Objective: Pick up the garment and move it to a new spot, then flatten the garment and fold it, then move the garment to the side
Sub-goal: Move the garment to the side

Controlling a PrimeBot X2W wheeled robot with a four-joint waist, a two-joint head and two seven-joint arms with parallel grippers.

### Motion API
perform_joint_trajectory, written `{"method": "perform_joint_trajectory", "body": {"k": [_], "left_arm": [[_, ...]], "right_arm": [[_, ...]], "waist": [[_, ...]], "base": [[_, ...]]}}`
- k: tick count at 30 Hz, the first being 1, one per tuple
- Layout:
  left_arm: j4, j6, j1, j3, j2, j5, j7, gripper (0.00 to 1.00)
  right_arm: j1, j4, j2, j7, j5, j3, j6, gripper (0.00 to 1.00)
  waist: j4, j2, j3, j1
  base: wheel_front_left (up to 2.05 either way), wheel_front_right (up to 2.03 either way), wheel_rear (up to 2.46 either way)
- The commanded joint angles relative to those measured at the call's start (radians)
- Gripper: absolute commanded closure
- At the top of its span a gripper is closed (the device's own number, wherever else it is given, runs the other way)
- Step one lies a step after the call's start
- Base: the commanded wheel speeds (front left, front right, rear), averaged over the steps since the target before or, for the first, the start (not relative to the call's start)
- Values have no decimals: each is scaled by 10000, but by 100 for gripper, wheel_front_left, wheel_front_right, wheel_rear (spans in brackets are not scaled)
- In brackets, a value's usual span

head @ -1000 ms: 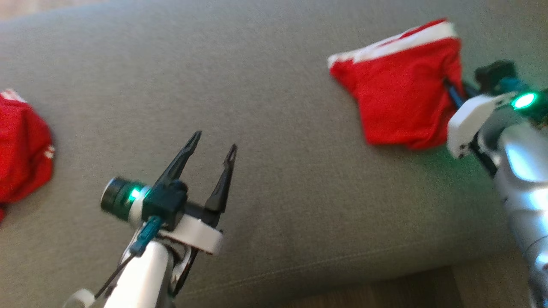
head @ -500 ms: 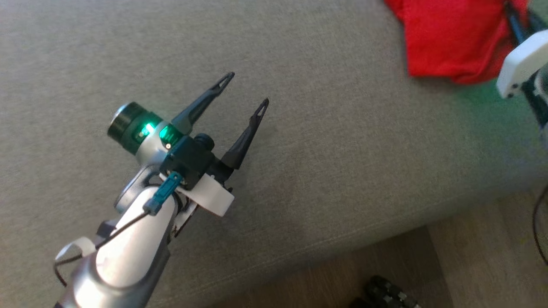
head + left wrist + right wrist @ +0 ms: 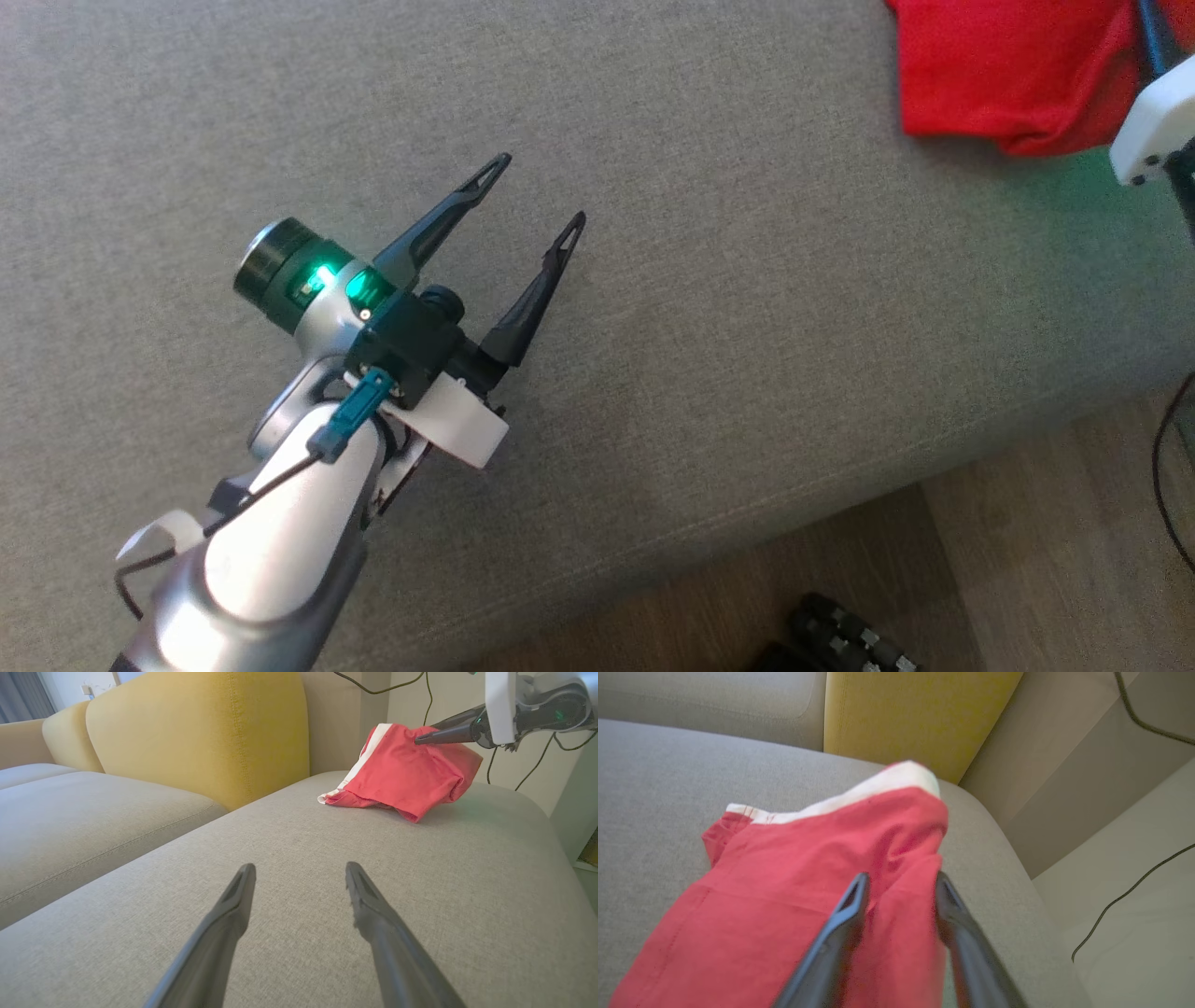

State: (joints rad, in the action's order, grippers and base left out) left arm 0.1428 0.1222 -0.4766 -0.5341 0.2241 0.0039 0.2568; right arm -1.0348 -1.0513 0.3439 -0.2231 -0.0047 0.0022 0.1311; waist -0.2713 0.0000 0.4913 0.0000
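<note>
Garment (image 3: 784, 891), red with a white band, lies bunched.

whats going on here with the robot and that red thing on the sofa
A robot is working on a red garment lying crumpled on the grey sofa seat. Its right tool is at the garment, fingers apart with a fold of cloth between them. Its left tool hovers open over bare cushion, away from the garment.

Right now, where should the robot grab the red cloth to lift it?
Probably the raised fold at the garment's right end, coming from the right, where the right gripper has its fingers either side. It stands up off the cushion; the rest lies flatter.
</note>
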Motion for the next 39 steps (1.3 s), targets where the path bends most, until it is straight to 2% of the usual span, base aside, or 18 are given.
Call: {"method": "perform_joint_trajectory", "body": {"k": [1,9,19,22,25,29,33,39], "left_arm": [[-286,-82,-97,269,116,-125,49,0],[-241,-402,377,341,-176,-413,49,0],[-285,-1114,1761,1111,-579,-941,49,0],[-338,-1325,2284,1451,-684,-1060,49,0],[-492,-1521,2840,1750,-778,-1069,49,0],[-585,-1679,3464,2046,-893,-1098,49,0],[-684,-2164,4297,2744,-1069,-1084,49,0],[-656,-2090,4931,3276,-1277,-1124,49,0]], "right_arm": [[-4,387,67,-159,-101,-111,-4,0],[150,661,-118,-229,-819,-714,-4,0],[1218,1616,-1600,-348,-1068,-306,-4,0],[1817,1950,-2062,-368,-799,-44,-4,0],[2533,2295,-2527,-377,33,125,-4,0],[3385,2933,-2695,-382,306,536,-4,0],[4655,3792,-2876,-384,1004,506,-4,0],[6057,4786,-2928,-385,949,208,-4,0]], "waist": [[70,0,-120,0],[414,0,-975,0],[1168,0,-2918,0],[1471,0,-3503,0],[1757,0,-4013,0],[2029,0,-4455,0],[2403,0,-4788,0],[2793,0,-5117,0]], "base": [[0,0,0],[0,0,0],[0,0,0],[0,0,0],[0,0,0],[0,0,0],[0,0,0],[0,0,0]]}}
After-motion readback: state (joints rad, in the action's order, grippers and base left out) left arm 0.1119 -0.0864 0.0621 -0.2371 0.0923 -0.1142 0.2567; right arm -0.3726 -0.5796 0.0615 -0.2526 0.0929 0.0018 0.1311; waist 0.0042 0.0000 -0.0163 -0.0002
